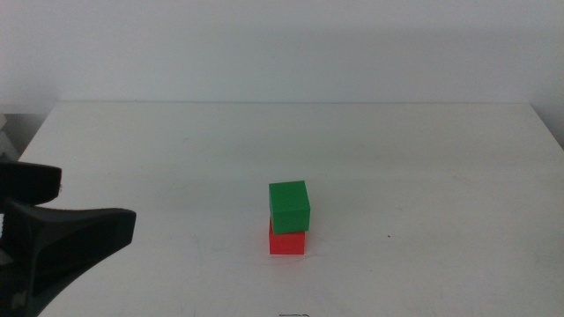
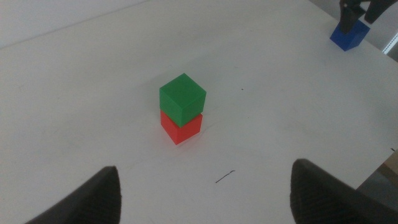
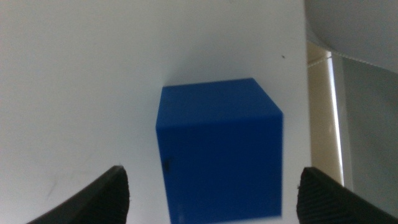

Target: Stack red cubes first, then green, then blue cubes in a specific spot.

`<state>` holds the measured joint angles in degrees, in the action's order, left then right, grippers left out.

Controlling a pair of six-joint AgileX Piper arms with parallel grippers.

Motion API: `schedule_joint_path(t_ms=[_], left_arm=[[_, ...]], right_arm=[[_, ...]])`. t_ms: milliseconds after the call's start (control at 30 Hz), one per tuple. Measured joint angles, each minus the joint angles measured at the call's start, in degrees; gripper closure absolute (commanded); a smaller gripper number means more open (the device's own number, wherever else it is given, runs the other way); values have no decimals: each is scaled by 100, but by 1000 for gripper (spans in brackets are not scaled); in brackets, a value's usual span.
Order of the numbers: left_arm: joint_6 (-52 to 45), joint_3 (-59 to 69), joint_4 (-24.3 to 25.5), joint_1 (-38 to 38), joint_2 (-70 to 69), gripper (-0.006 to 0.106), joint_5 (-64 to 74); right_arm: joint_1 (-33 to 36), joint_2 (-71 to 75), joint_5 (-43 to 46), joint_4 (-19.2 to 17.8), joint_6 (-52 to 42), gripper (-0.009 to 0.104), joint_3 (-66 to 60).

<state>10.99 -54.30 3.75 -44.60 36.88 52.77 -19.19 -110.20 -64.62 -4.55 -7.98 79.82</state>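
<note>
The green cube (image 1: 290,205) sits on top of the red cube (image 1: 287,241) in the middle of the white table; the stack also shows in the left wrist view, green cube (image 2: 183,98) on red cube (image 2: 181,128). My left gripper (image 1: 92,204) hangs open and empty at the table's left front, well clear of the stack. The blue cube (image 3: 217,146) lies on the table between the open jaws of my right gripper (image 3: 212,171), with a gap on each side. The left wrist view shows it, blue cube (image 2: 348,36), under the right gripper (image 2: 357,11). Both are outside the middle view.
The blue cube lies close to the table's edge (image 3: 314,59), with a beige floor beyond it. A small dark scratch mark (image 2: 226,177) is on the tabletop in front of the stack. Bare white tabletop (image 1: 423,158) surrounds the stack.
</note>
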Motion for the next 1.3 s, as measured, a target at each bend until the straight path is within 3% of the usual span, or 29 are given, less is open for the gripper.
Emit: schedule_joint_path(t_ms=[133,233,300,433,633,767,967,1167,1300], left_arm=[[0,0,0,0,0,8,0],[0,0,0,0,0,8,0],[0,0,0,0,0,8,0],[0,0,0,0,0,8,0],[0,2,0,0,-4,8,0],[0,2,0,0,-4,8,0],[0,2,0,0,-4,8,1],[0,2,0,0,-4,8,1],[0,2,0,0,-4,8,1]], right_arm=[[-5,-298,103,0,-4,5,18],[-11,-447,129,0,-4,18,19],[-11,-490,129,0,-17,37,19],[-11,-501,112,-8,5,97,41],[86,-220,-134,-69,295,96,44],[546,496,-397,-148,1136,96,98],[2229,1166,-520,-194,2671,96,407],[4117,988,-530,-247,3348,96,934],[4886,965,-534,-284,3650,96,1035]])
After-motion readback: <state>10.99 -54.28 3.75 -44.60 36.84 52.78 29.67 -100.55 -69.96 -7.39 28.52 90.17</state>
